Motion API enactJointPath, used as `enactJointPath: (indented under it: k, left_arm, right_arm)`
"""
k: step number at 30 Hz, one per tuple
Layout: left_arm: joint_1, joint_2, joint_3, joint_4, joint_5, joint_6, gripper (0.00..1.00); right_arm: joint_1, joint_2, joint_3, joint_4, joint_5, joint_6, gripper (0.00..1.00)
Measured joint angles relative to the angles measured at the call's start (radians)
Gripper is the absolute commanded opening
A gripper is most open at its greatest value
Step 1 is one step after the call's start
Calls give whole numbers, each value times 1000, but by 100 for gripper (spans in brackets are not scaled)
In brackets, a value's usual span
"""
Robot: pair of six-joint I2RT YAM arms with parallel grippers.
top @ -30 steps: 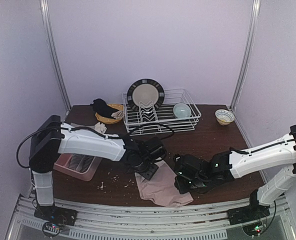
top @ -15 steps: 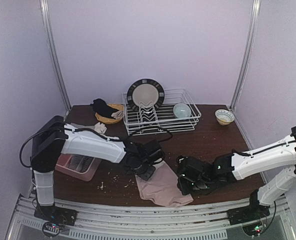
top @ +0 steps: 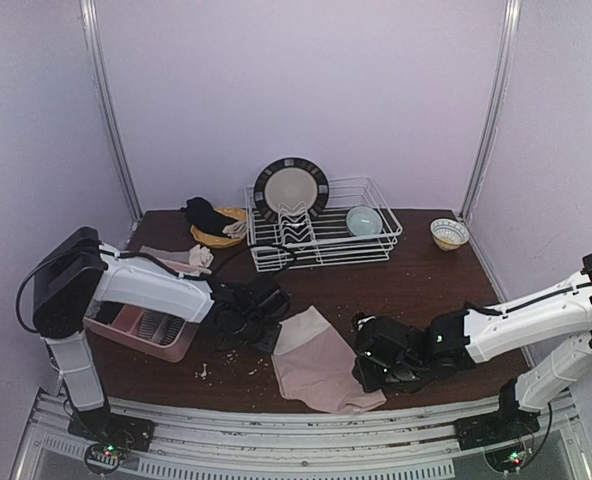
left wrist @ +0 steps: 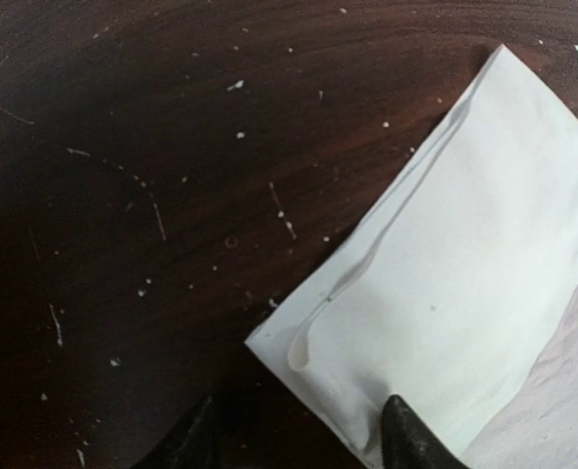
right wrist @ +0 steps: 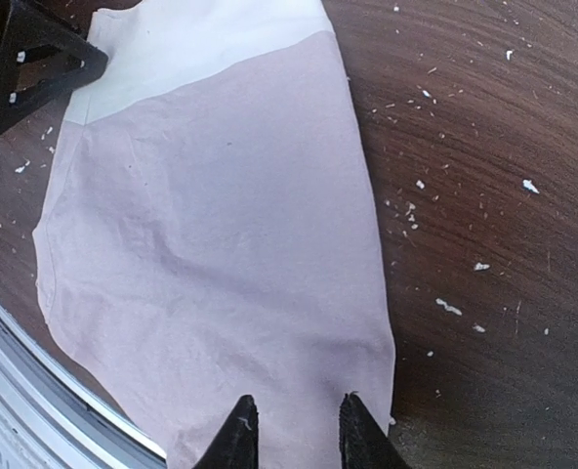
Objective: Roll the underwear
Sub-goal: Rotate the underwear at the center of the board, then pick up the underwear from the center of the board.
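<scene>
The underwear (top: 324,368) lies flat near the table's front edge, pale pink with a white band (top: 300,328) at its far left end. My left gripper (top: 266,335) is open at the band's corner. In the left wrist view (left wrist: 299,445) one fingertip (left wrist: 406,442) rests on the white band (left wrist: 465,254) and the other is over bare wood. My right gripper (top: 374,366) is open at the cloth's right edge. In the right wrist view (right wrist: 294,430) its fingers hang just over the pink cloth (right wrist: 221,225), holding nothing.
A white dish rack (top: 376,245) with a plate (top: 291,190) and a bowl (top: 364,220) stands at the back. A small bowl (top: 449,233), a yellow basket with dark cloth (top: 216,222) and a pink tray (top: 146,328) are around. Crumbs dot the table.
My left arm has drawn back to the left, off the underwear, and the white band now lies uncovered. The right gripper has barely moved.
</scene>
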Motion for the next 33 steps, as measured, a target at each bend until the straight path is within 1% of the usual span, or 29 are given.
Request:
enactJointPath:
  k: [2, 4, 8, 11, 15, 19, 22, 25, 27, 29, 33]
  left_arm:
    - [5, -23, -24, 13, 8, -15, 67]
    - [6, -61, -43, 19, 15, -19, 67]
    - [5, -181, -90, 40, 19, -31, 67]
    - [6, -259, -126, 48, 19, -41, 67]
    - [6, -297, -169, 58, 21, -55, 66]
    - [5, -300, -200, 58, 27, -66, 65]
    - [5, -302, -206, 60, 36, -71, 65]
    - [5, -308, -216, 66, 44, -75, 65]
    - [5, -315, -223, 66, 48, -77, 65]
    - [5, -323, -227, 66, 52, -79, 65]
    - [5, -340, -228, 67, 63, -80, 65]
  right_arm:
    - [12, 0, 0, 2, -1, -5, 29]
    - [32, 5, 4, 3, -7, -15, 29]
    - [53, 66, 48, -3, -21, -30, 27]
    - [57, 104, 51, -18, -22, -24, 27]
    - [55, 108, 22, -69, -16, -2, 26]
    - [22, 100, 12, -105, 2, 6, 26]
    - [-60, 72, -8, -132, 9, 5, 26]
    - [-127, 34, -29, -179, 23, -4, 31]
    - [-148, 2, -31, -220, 34, -13, 36]
    - [-136, -32, -23, -246, 36, -34, 41]
    - [-47, -64, 67, -261, 47, -103, 53]
